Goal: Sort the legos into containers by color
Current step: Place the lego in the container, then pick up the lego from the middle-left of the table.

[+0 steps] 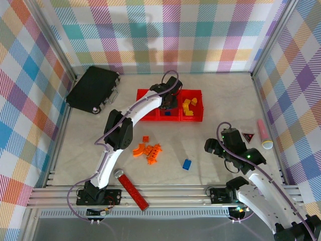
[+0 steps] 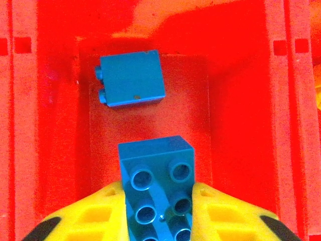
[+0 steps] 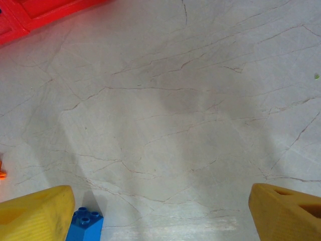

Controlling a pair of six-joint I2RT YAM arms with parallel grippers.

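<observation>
legos: partly sorted. yellow bricks (image 1: 188,107) lie in the right-hand compartment, and orange bricks (image 1: 148,149) sit in a loose heap on the table (image 1: 225,100).
containers (image 1: 145,93): red row of three toward the far side. the middle compartment is taking blue, which is why the left arm reaches over it.
held blue brick (image 2: 155,150): studs toward the wrist camera, inside the middle compartment and near a settled blue brick (image 2: 131,79) lying on its side. judged to be here to join its own colour.
left gripper (image 2: 159,201): drawn narrow, with yellow fingers (image 2: 100,218) pinching the held blue brick by two opposite sides. whether the brick already rests on the floor or hangs above it i cannot tell.
right gripper (image 3: 160,216): spread wide, holding nothing, low over bare table.
stray blue brick (image 3: 85,226): on the table just beside one right finger and well apart from the containers, so probably the next pick.
</observation>
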